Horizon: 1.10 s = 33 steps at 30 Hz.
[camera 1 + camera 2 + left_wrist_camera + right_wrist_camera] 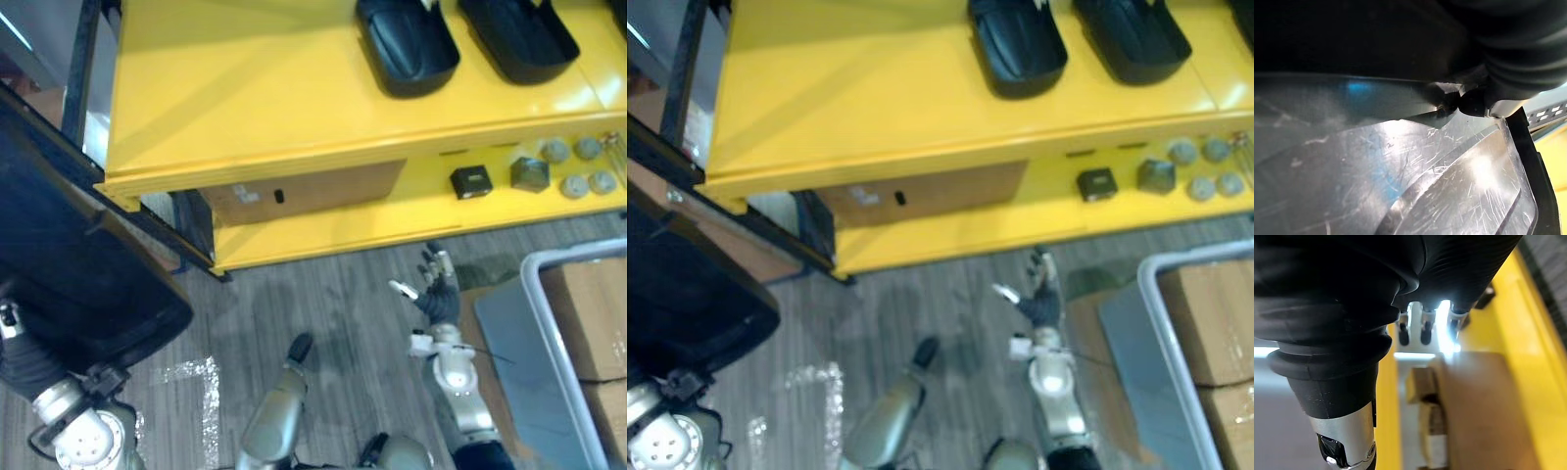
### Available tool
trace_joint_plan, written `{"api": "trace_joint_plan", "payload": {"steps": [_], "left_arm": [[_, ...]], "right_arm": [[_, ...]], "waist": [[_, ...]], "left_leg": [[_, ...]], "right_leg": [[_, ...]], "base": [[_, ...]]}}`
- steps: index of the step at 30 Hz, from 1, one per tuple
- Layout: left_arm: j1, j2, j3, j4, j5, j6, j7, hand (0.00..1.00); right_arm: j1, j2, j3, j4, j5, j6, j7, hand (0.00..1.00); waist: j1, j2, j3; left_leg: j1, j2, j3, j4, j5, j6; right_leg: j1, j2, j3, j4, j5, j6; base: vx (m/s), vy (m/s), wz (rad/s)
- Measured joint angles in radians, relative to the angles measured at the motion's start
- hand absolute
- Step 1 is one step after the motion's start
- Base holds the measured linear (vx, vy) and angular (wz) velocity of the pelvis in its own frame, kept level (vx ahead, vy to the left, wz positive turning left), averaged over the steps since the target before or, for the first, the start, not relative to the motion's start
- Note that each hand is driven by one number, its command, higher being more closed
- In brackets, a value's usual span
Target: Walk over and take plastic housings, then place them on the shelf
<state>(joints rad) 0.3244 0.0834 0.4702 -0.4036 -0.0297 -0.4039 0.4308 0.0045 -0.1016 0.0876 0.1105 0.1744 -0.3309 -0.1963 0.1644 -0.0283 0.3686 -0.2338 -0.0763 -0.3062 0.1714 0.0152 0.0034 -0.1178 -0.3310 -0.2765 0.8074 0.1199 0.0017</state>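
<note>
Nearest, in the near left corner, a large glossy black plastic housing [78, 264] is hanging above the floor, with the left arm coming in beneath its near edge. In the left wrist view the left hand [1520, 54] is lying right against the housing's scratched, shiny surface, and that hand is gripping it. Near the middle, the right hand [436, 289] is hovering above the grey wood-plank floor [294, 294], spread apart and holding nothing, just short of the near edge of the yellow metal shelf [245, 98]. Farther off, two more black plastic housings [407, 44] are resting side by side on the shelf's top level at the far right. On the lower level, a brown cardboard box [313, 191] is sitting toward the left. To its right, a small black square box [471, 181], a dark grey block [530, 173] and several round grey pieces [556, 150] are lying apart from one another. At the near right, a grey-rimmed cart [537, 284] is carrying stacked cardboard cartons [593, 313].
</note>
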Motion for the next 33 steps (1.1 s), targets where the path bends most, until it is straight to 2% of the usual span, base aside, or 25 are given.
{"api": "trace_joint_plan", "payload": {"steps": [1, 2, 3, 5, 8, 10, 11, 12, 13, 14, 15, 16, 17, 18, 19, 20, 22, 23, 24, 26, 28, 31, 33], "left_arm": [[-0.005, 0.022, 0.0, -0.012, -0.001, 0.003, 0.001, 1.0], [-0.03, 0.043, -0.002, -0.012, 0.0, 0.013, 0.001, 1.0], [-0.045, 0.052, -0.006, -0.009, -0.001, 0.017, 0.001, 1.0], [-0.091, 0.063, -0.03, -0.002, -0.002, 0.043, -0.001, 1.0], [-0.089, 0.055, -0.063, 0.002, -0.003, 0.057, 0.001, 1.0], [-0.063, 0.012, -0.11, 0.002, -0.003, 0.057, 0.0, 1.0], [-0.054, 0.003, -0.125, 0.002, -0.002, 0.055, -0.001, 1.0], [-0.033, -0.008, -0.137, -0.002, -0.002, 0.053, -0.002, 1.0], [-0.016, -0.009, -0.136, -0.01, -0.004, 0.052, -0.004, 1.0], [-0.011, -0.038, -0.141, 0.006, -0.003, 0.046, -0.005, 1.0], [0.012, -0.106, -0.167, 0.01, -0.011, 0.047, -0.014, 1.0], [0.023, -0.123, -0.179, 0.01, -0.012, 0.047, -0.021, 1.0], [0.031, -0.137, -0.199, 0.011, -0.009, 0.047, -0.033, 1.0], [0.03, -0.136, -0.209, 0.01, -0.009, 0.047, -0.041, 1.0], [0.021, -0.132, -0.222, 0.006, -0.007, 0.044, -0.059, 1.0], [0.018, -0.126, -0.227, -0.012, -0.007, 0.041, -0.075, 1.0], [0.017, -0.096, -0.227, -0.027, -0.008, 0.035, -0.093, 1.0], [0.019, -0.063, -0.22, -0.026, -0.01, 0.037, -0.101, 1.0], [0.017, -0.048, -0.213, -0.026, -0.01, 0.037, -0.105, 1.0], [-0.006, 0.001, -0.202, -0.025, -0.006, 0.046, -0.127, 1.0], [-0.035, 0.019, -0.205, -0.025, 0.001, 0.059, -0.141, 1.0], [-0.072, 0.057, -0.187, -0.039, 0.007, 0.095, -0.181, 1.0], [-0.095, 0.118, -0.182, -0.052, 0.008, 0.123, -0.215, 1.0]], "right_arm": [[0.01, 0.007, 0.0, -0.003, 0.0, -0.004, 0.012, 0.0], [0.014, 0.006, -0.004, -0.013, -0.001, -0.004, 0.022, 0.0], [0.015, 0.006, -0.011, -0.019, -0.001, -0.004, 0.023, 0.0], [0.015, 0.002, -0.039, -0.036, -0.001, -0.006, 0.021, 0.0], [0.014, 0.0, -0.033, -0.061, -0.001, -0.005, 0.019, 0.0], [0.039, 0.001, -0.006, -0.13, -0.003, -0.005, -0.002, 0.0], [0.053, 0.001, -0.002, -0.155, -0.004, -0.005, -0.007, 0.0], [0.074, 0.003, 0.012, -0.193, -0.02, -0.008, -0.025, 0.0], [0.077, 0.012, 0.019, -0.215, -0.046, -0.014, -0.05, 0.0], [0.067, 0.006, 0.016, -0.216, -0.053, -0.02, -0.07, 0.0], [0.057, -0.019, -0.005, -0.22, -0.089, -0.034, -0.142, 0.0], [0.059, -0.024, -0.025, -0.219, -0.109, -0.044, -0.183, 0.0], [0.064, -0.026, -0.089, -0.223, -0.175, -0.054, -0.291, 0.0], [0.068, -0.025, -0.131, -0.229, -0.202, -0.058, -0.338, 0.0], [0.081, -0.028, -0.223, -0.253, -0.261, -0.062, -0.443, 0.0], [0.098, -0.018, -0.305, -0.286, -0.319, -0.069, -0.551, 0.0], [0.127, -0.014, -0.405, -0.349, -0.373, -0.106, -0.658, 0.0], [0.129, -0.013, -0.453, -0.372, -0.386, -0.133, -0.704, 0.0], [0.127, -0.012, -0.472, -0.378, -0.385, -0.144, -0.72, 0.0], [0.137, 0.017, -0.507, -0.379, -0.385, -0.157, -0.749, 0.0], [0.172, 0.057, -0.51, -0.378, -0.385, -0.145, -0.741, 0.0], [0.246, 0.118, -0.492, -0.368, -0.388, -0.1, -0.736, 0.0], [0.287, 0.147, -0.492, -0.316, -0.388, -0.084, -0.732, 0.0]], "waist": [[-0.013, 0.005, -0.016], [-0.017, -0.003, -0.032], [-0.018, 0.005, -0.028], [-0.017, -0.002, -0.043], [-0.012, 0.008, -0.046], [-0.017, 0.026, -0.063], [-0.018, 0.024, -0.077], [-0.016, 0.0, -0.111], [-0.019, -0.037, -0.135], [-0.02, -0.026, -0.144], [-0.03, 0.024, -0.177], [-0.04, 0.034, -0.189], [-0.054, 0.056, -0.208], [-0.066, 0.07, -0.217], [-0.077, 0.093, -0.23], [-0.083, 0.098, -0.233], [-0.094, 0.098, -0.237], [-0.104, 0.079, -0.247], [-0.11, 0.07, -0.252], [-0.13, 0.031, -0.273], [-0.136, 0.019, -0.281], [-0.155, 0.034, -0.284], [-0.165, 0.044, -0.287]], "left_leg": [[0.009, 0.003, -0.035, -0.004, -0.006, 0.011], [0.018, 0.005, -0.065, -0.008, -0.005, 0.013], [0.022, 0.003, -0.075, -0.007, -0.005, 0.012], [0.034, -0.026, -0.127, -0.004, -0.019, -0.006], [0.062, -0.038, -0.158, -0.002, -0.054, 0.001], [0.097, -0.031, -0.192, 0.035, -0.111, -0.016], [0.098, -0.03, -0.198, 0.049, -0.132, -0.021], [0.095, -0.02, -0.168, 0.063, -0.177, -0.028], [0.094, 0.033, -0.022, 0.067, -0.203, -0.051], [0.097, 0.083, 0.042, 0.085, -0.207, -0.071], [0.094, 0.17, 0.142, 0.098, -0.205, -0.076], [0.094, 0.189, 0.191, 0.087, -0.189, -0.076], [0.096, 0.215, 0.29, 0.051, -0.141, -0.081], [0.098, 0.223, 0.334, 0.032, -0.12, -0.091], [0.123, 0.228, 0.414, -0.021, -0.081, -0.112], [0.157, 0.219, 0.447, -0.077, -0.044, -0.112], [0.199, 0.208, 0.45, -0.112, -0.032, -0.11], [0.206, 0.205, 0.457, -0.111, -0.031, -0.109], [0.208, 0.204, 0.459, -0.112, -0.031, -0.109], [0.234, 0.204, 0.482, -0.133, -0.031, -0.109], [0.253, 0.204, 0.496, -0.141, -0.031, -0.109], [0.282, 0.204, 0.542, -0.166, -0.031, -0.109], [0.293, 0.204, 0.572, -0.174, -0.032, -0.11]], "right_leg": [[-0.035, 0.02, 0.012, 0.037, -0.154, 0.019], [-0.064, 0.059, 0.026, 0.002, -0.254, 0.027], [-0.068, 0.082, 0.036, -0.043, -0.282, 0.033], [-0.089, 0.123, 0.09, -0.272, -0.33, 0.04], [-0.126, 0.122, 0.164, -0.415, -0.314, 0.058], [-0.128, 0.125, 0.201, -0.472, -0.276, 0.068], [-0.123, 0.123, 0.198, -0.481, -0.263, 0.065], [-0.1, 0.116, 0.191, -0.517, -0.23, 0.053], [-0.031, 0.096, 0.149, -0.58, -0.163, 0.088], [0.0, 0.102, 0.115, -0.59, -0.162, 0.165], [0.055, 0.142, 0.041, -0.601, -0.18, 0.131], [0.071, 0.144, 0.013, -0.609, -0.186, 0.126], [0.101, 0.145, -0.044, -0.627, -0.189, 0.121], [0.117, 0.144, -0.073, -0.637, -0.189, 0.12], [0.144, 0.14, -0.116, -0.648, -0.189, 0.12], [0.17, 0.132, -0.142, -0.648, -0.189, 0.119], [0.207, 0.128, -0.143, -0.648, -0.191, 0.118], [0.212, 0.124, -0.139, -0.649, -0.191, 0.117], [0.212, 0.123, -0.136, -0.65, -0.191, 0.117], [0.224, 0.125, -0.129, -0.667, -0.191, 0.117], [0.228, 0.125, -0.119, -0.67, -0.192, 0.117], [0.224, 0.123, -0.094, -0.672, -0.192, 0.118], [0.222, 0.121, -0.075, -0.675, -0.194, 0.121]], "base": [[0.24, 0.008, 0.46], [0.23, 0.003, 0.51], [0.2, -0.01, 0.6], [0.17, -0.056, 0.66], [0.19, -0.12, 0.51], [0.22, -0.176, 0.56], [0.24, -0.242, 0.66], [0.23, -0.286, 0.86], [0.21, -0.364, 0.85], [0.19, -0.455, 1.01], [0.2, -0.411, 0.84], [0.25, -0.369, 1.22], [0.17, -0.152, 1.08], [0.2, -0.154, 1.36], [0.23, -0.082, 1.14], [0.19, -0.049, 0.94], [0.18, 0.011, 0.37], [0.16, 0.019, 0.06], [0.1, 0.001, -0.13], [0.09, -0.015, -0.19], [0.05, -0.008, -0.27], [0.01, 0.012, -0.3], [-0.02, 0.018, -0.28]]}}
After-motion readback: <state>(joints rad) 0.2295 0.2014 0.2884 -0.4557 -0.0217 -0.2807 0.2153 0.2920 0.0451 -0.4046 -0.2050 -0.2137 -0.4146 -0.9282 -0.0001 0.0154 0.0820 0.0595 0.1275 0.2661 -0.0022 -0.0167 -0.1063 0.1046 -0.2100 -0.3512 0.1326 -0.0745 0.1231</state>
